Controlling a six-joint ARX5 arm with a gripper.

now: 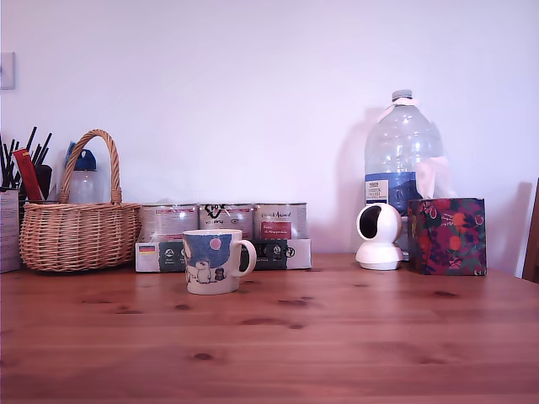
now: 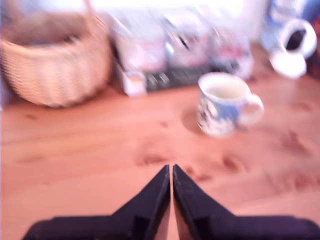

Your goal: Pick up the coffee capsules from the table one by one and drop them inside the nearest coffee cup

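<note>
1. In the wrist view the hand shows as two dark fingers at the bottom centre of the frame, their tips pressed almost together with only a hairline gap between them. Nothing sits between them, and they hang over bare wood without touching any object.
2. The hand does not appear in the exterior view.
3. The coffee cup stands upright on the table, left of centre in the exterior view, its handle turned to that view's right. In the wrist view it sits right of centre in the upper half of the frame, beyond the fingertips and apart from them.
4. Behind the cup, a row of silver tins rests on a flat carton.
5. A wicker basket stands at the exterior view's left; a small white camera, a large water bottle and a patterned tissue box stand at its right.
6. No coffee capsules can be made out in either view.
7. The wrist view is blurred, so the tin labels and the inside of the cup are hard to read.
8. Dark sticks at the far left edge of the exterior view are cut off by the frame.
</note>
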